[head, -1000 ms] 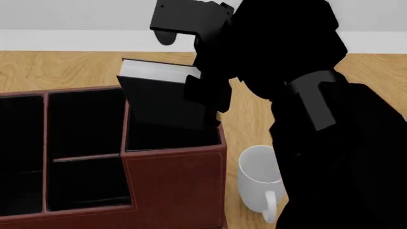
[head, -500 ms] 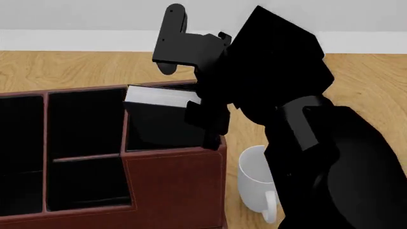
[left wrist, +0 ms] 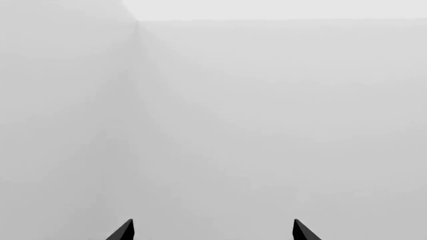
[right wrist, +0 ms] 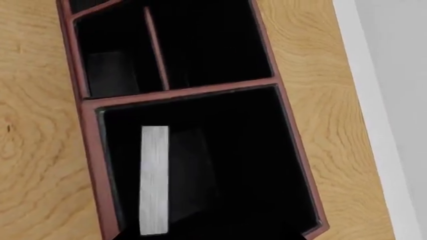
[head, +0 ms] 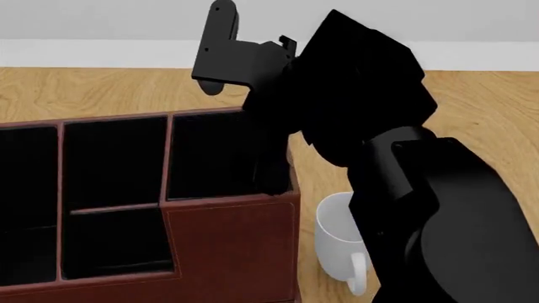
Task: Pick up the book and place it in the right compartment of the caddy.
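Observation:
The reddish-brown caddy (head: 227,233) stands in front of me on the wooden table. In the right wrist view the book (right wrist: 154,180) stands inside the right compartment (right wrist: 253,165), its pale page edges up, close to the wall nearest me. In the head view the book is hidden behind the front wall of the right compartment (head: 211,154). My right gripper (head: 271,169) reaches down into that compartment's right side. Its dark fingertips barely show, spread wide, in the right wrist view (right wrist: 210,236), apart from the book. My left gripper (left wrist: 212,231) is open and empty, facing a blank grey wall.
A white mug (head: 341,237) lies on the table (head: 84,95) just right of the caddy, under my right arm. The caddy's smaller low-walled sections (head: 113,208) lie to the left. A pale wall with a baseboard (head: 101,53) runs behind the table.
The book went from tilted above the right compartment to down inside it, out of the head view. My right gripper followed it down and no longer holds it.

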{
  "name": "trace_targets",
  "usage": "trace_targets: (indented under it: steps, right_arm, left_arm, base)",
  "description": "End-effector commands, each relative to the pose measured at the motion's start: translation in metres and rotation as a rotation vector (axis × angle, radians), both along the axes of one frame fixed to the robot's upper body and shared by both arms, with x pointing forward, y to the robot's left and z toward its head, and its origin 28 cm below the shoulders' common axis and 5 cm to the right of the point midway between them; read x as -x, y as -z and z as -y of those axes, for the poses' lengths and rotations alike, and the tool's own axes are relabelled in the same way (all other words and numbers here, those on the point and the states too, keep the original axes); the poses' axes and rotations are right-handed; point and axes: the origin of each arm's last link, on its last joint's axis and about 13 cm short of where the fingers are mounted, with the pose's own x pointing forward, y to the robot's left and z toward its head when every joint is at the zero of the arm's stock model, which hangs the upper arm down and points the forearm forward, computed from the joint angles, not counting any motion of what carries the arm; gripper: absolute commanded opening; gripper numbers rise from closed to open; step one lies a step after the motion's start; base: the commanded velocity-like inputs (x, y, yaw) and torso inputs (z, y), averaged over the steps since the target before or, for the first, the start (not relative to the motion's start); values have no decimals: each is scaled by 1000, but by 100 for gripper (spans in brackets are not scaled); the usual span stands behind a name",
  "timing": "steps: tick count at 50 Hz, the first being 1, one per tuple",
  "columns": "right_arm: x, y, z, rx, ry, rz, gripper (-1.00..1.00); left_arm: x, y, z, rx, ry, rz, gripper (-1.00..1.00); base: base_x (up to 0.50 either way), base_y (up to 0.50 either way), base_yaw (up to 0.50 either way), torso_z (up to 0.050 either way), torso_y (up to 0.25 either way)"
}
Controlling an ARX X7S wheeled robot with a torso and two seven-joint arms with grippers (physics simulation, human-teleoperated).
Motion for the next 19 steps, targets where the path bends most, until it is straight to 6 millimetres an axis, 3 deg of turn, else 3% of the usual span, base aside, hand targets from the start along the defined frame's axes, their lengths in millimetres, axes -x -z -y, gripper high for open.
trace_targets:
  steps: [1,19]
  right_arm:
    - [0,-3,-1,-9,-7,17,100]
    - [1,-20,3,-62,-26,68,100]
  left_arm:
    - [1,-1,0,0,-1,3,100]
    - [2,-2,-1,5,2,14,100]
  base:
    - [0,0,0,0,0]
    - [0,0,0,0,0]
